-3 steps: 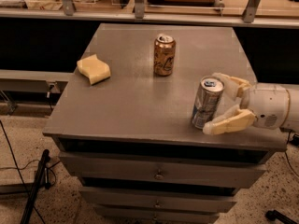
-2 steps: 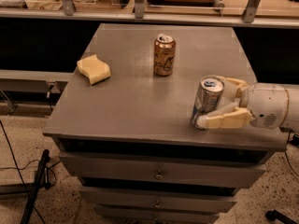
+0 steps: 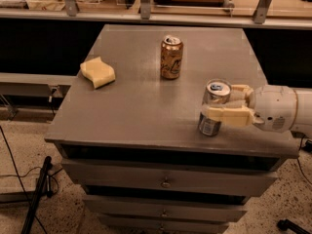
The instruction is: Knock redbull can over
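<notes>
Your claw (image 3: 218,101) reaches in from the rt, near the table's (image 3: 126,116) front-rt corner, fingers closing fore & aft on the standing redbull can (image 3: 210,126), w/ sponge (image 3: 98,72) and gold can (image 3: 171,57) farther back.

dim warm light; pale hand (image 3: 215,104) bright at right.

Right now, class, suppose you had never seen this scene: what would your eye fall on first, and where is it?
The robot's pale hand reaches in from the right and sits at the standing redbull can, near the front right edge of the grey cabinet top. Farther back, near the middle, stands a gold-brown soda can, and a yellow sponge lies toward the left edge.
</notes>
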Tool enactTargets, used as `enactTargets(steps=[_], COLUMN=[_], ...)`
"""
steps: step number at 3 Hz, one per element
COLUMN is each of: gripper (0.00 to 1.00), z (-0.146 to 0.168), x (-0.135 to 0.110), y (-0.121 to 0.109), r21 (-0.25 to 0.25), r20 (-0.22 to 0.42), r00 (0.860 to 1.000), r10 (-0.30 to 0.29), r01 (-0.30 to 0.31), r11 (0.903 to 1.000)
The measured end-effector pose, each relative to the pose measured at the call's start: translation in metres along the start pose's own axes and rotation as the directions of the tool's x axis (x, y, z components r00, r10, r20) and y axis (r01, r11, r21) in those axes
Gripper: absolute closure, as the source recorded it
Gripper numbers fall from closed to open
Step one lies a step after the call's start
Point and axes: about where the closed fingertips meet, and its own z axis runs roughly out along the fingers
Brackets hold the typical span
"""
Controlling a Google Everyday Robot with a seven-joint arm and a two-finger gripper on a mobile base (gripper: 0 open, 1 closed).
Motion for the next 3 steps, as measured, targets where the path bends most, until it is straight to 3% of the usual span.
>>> enactTargets(steps=[1, 2, 3], gripper=[0.95, 1.00, 1.00], z=[0.021, 0.057, 0.089], x=[-0.022, -0.036, -0.036], y=[-0.006, -0.014, -0.018], r21=[-0.005, -0.051, -0.113], r20=[-0.122, -0.286, -0.448], r00=[0.992, 0.952, 0.881], r10=[-0.038, -0.108, -0.154], r01=[0.038, 0.097, 0.115], r11=[0.9993, 0.9940, 0.9868])
